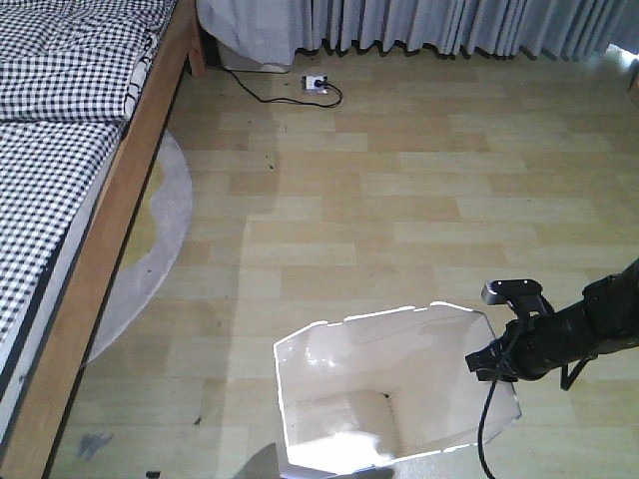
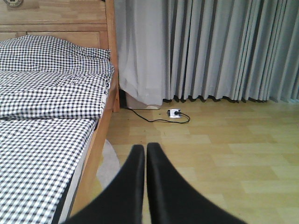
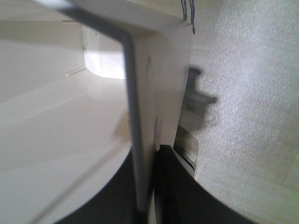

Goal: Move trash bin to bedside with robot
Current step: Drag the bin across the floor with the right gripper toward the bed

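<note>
My right pincer (image 3: 145, 156) is pinching the bin (image 3: 70, 135) by its right wall. In the wrist view one dark finger (image 3: 175, 186) lies against the outside of the wall. The other sits inside, and the thin white edge runs up between them. From the front, my right arm (image 1: 579, 324) comes in from the right edge and meets the bin at its rim. A small camera (image 1: 516, 291) rides on the wrist and a black cable (image 1: 483, 424) hangs down beside the wall. The bin sits at the bottom of that view, right in front of me, mouth up, white with cut corners. I cannot tell whether its base touches the floor (image 1: 399, 200).

My left pincer (image 2: 142, 148) is pressed together with nothing in it, pointing over the floor toward the curtains (image 2: 210, 51).

The bed (image 1: 105, 239) runs along the left, a light wooden frame under black-and-white checked bedding (image 1: 50, 150). The bin is well apart from it, with bare floor between. A round grey rug (image 1: 175, 190) lies partly under the frame. Farther on, a white power strip (image 1: 316, 84) lies on the floor, and a dark cord (image 1: 262, 96) leads from it toward the bed's far end. The grey curtains hang along the far wall.
</note>
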Motion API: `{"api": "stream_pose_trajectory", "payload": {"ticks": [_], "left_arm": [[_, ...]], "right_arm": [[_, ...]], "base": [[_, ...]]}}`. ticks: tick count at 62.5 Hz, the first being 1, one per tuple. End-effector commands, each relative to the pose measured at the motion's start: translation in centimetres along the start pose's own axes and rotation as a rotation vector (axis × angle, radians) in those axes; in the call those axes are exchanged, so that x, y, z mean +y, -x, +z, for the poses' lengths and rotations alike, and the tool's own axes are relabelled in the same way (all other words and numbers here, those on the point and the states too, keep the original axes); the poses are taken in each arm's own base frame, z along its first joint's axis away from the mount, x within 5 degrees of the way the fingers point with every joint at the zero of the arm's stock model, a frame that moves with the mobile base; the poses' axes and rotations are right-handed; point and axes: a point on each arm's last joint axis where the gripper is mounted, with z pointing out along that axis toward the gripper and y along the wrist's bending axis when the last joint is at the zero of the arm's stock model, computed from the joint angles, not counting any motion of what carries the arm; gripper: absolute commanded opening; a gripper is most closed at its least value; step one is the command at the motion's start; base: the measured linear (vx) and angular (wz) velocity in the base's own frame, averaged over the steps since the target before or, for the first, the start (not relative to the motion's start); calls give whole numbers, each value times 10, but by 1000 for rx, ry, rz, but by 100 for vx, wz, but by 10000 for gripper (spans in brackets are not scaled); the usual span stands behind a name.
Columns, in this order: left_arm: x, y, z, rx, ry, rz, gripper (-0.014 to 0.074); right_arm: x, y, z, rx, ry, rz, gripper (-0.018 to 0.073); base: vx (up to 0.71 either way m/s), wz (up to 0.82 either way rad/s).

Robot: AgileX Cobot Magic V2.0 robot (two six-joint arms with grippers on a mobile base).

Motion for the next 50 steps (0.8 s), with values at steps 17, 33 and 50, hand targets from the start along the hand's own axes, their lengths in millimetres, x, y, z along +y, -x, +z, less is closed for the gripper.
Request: {"api": "stream_pose_trajectory", "payload": {"ticks": [17,33,50], "left_arm": [[0,2,0,-74,-5,-14,-6],[0,2,0,-74,-5,-14,-6],[0,2,0,-74,-5,-14,-6]], "right_arm": [[19,17,-19,-109,166,-3,-6],[19,17,-19,-109,165,-3,-6],[19,17,-19,-109,165,-3,-6]], "base": [[28,-1],[28,-3],[28,-3]]}}
